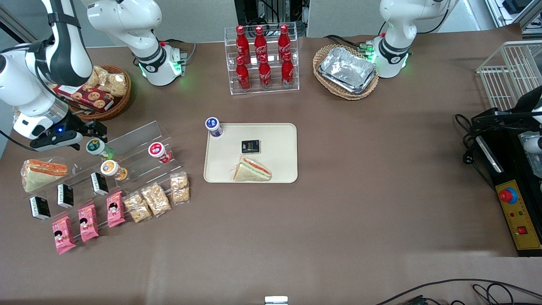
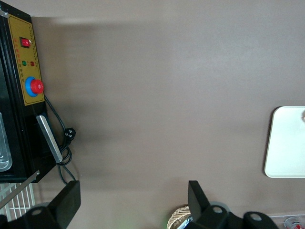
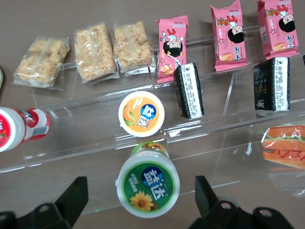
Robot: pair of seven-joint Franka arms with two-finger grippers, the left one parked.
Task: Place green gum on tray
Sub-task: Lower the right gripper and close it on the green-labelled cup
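The small green gum bottle with its white round lid [image 3: 148,185] sits on the clear acrylic stepped rack [image 1: 127,146], dead centre between the spread-apart fingers of the gripper [image 3: 140,202] above it. The flat cream-beige tray [image 1: 279,131] lies well apart, toward mid-table.

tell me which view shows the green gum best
The right wrist view: the green gum sits at its lower centre, lid label readable, with the open gripper straddling it. The front view shows it small on the clear rack; the left wrist view misses it.
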